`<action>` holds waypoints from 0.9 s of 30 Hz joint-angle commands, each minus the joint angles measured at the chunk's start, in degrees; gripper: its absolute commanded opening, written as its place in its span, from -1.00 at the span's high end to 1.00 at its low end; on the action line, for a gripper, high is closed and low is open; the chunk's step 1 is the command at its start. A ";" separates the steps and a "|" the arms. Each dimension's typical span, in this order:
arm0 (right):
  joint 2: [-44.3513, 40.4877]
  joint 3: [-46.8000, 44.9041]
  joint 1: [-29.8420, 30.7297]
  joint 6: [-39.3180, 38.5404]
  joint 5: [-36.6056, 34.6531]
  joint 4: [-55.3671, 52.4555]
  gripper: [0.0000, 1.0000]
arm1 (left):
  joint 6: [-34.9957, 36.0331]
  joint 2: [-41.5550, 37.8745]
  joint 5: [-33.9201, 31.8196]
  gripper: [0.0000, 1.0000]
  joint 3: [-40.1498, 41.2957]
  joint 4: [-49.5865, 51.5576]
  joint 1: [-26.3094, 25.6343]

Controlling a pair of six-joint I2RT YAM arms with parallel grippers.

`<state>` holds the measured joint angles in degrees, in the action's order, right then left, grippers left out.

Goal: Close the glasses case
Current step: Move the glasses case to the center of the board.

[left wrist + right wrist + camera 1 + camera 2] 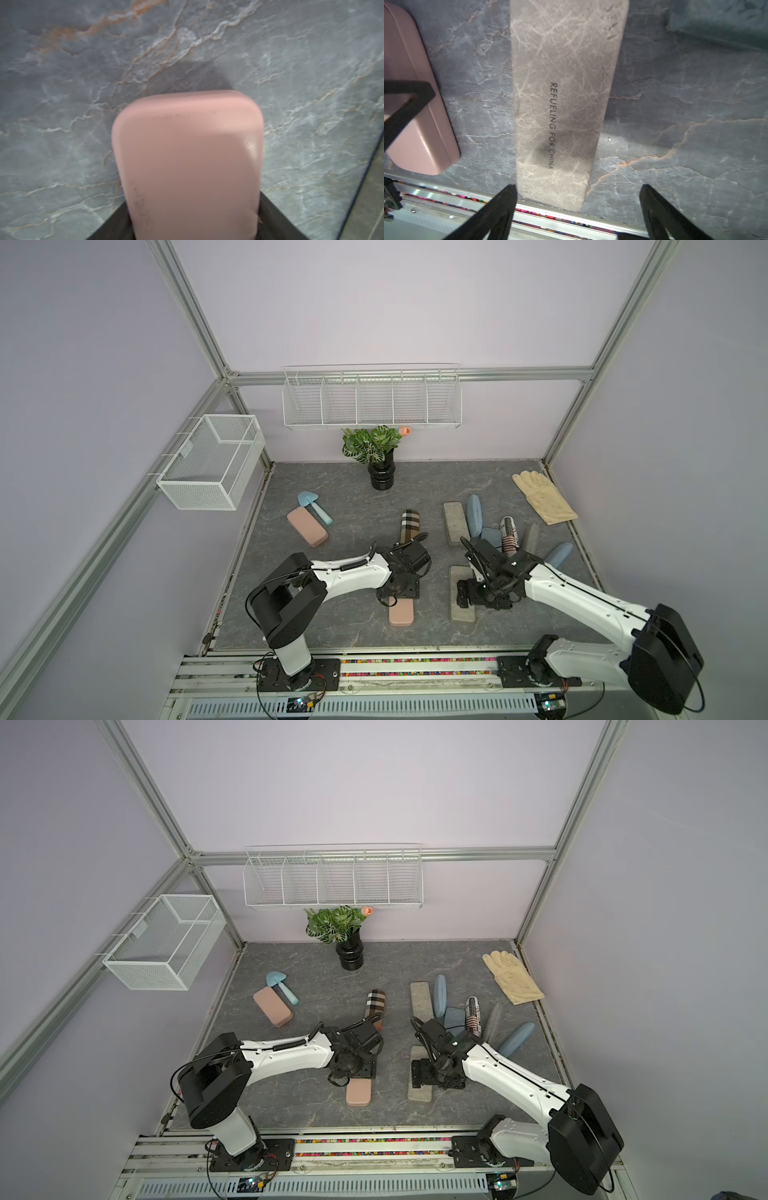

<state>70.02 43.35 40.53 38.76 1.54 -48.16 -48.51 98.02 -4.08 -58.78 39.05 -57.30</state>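
A pink glasses case (402, 614) (358, 1095) lies flat near the table's front edge. Its lid is down, with the seam showing in the right wrist view (419, 128). My left gripper (395, 598) (192, 228) is over its far end, jaws wide, one finger (276, 220) close along each long side of the case (187, 162). To the right lies a flat grey marbled glasses case (462, 613) (560, 93) printed "REFUELING FOR CHINA". My right gripper (463, 593) (578, 187) hangs open above it, and nothing is between its fingers.
Behind lie another pink case (307, 526), a blue trowel (313, 506), a plaid case (409, 526), a second grey case (455, 522), blue cases (473, 514), a cream glove (544, 497) and a potted plant (380, 456). The front rail (415, 655) runs just beyond both near cases.
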 commanded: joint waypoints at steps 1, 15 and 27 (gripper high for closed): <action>1.48 -0.23 0.59 1.91 -0.86 1.67 -0.98 | -1.75 -1.91 -2.47 -0.79 -0.05 2.47 -0.27; 12.03 2.01 0.51 0.81 -1.81 6.21 -0.85 | -2.63 -17.16 -7.47 -0.92 -0.64 9.79 -0.18; 15.62 6.57 1.77 0.27 -1.04 5.61 -0.72 | -3.52 -27.33 -8.42 -0.94 6.78 10.61 5.48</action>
<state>85.08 48.77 41.71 38.59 3.33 -40.77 -50.85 72.79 -11.16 -52.97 48.53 -52.75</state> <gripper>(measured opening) 0.850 0.968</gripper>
